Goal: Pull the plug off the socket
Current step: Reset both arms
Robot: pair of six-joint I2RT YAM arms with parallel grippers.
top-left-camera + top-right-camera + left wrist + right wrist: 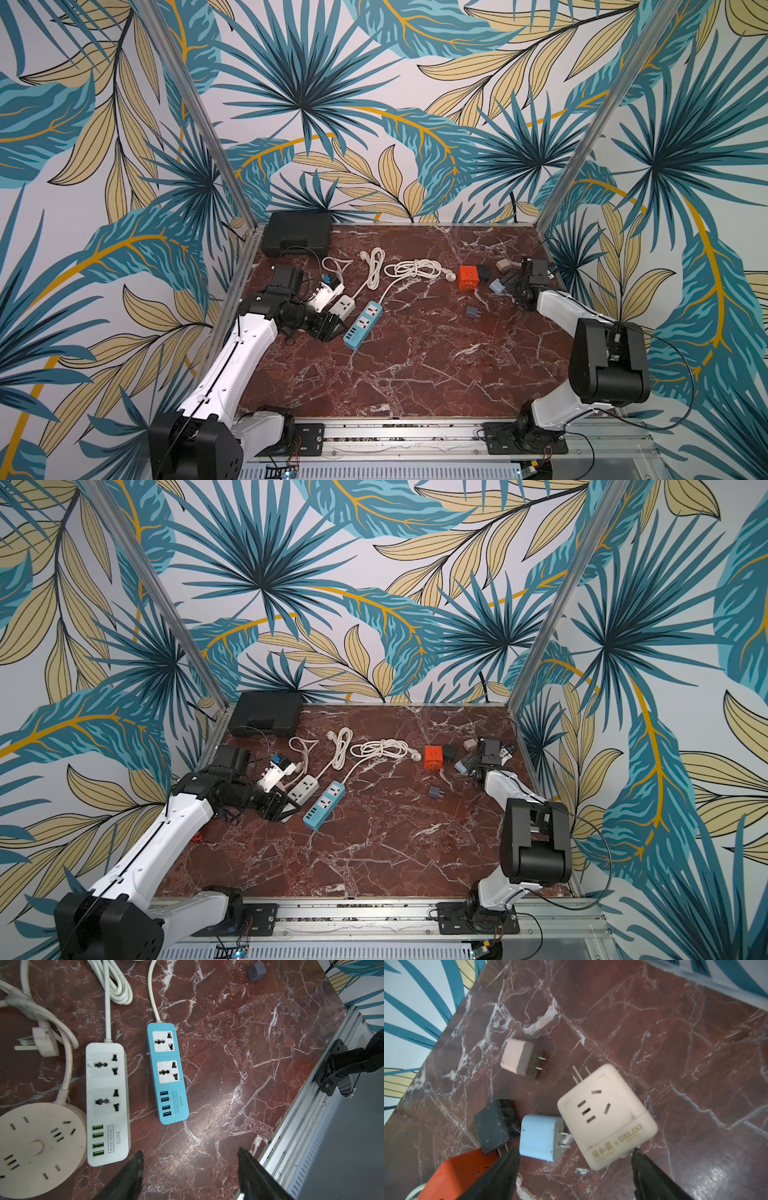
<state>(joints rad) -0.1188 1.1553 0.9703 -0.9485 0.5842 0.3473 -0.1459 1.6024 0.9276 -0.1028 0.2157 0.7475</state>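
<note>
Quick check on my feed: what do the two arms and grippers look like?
Both arms match: the left arm and right arm have smooth white link shells with boxy black joint housings. A thin black cable loops off the right one. The left gripper and right gripper have black, tapering fingers. No markings are legible.

The left arm and right arm reach forward, low. Left gripper and right gripper both angle downward, fingers spread wide, holding nothing.
</note>
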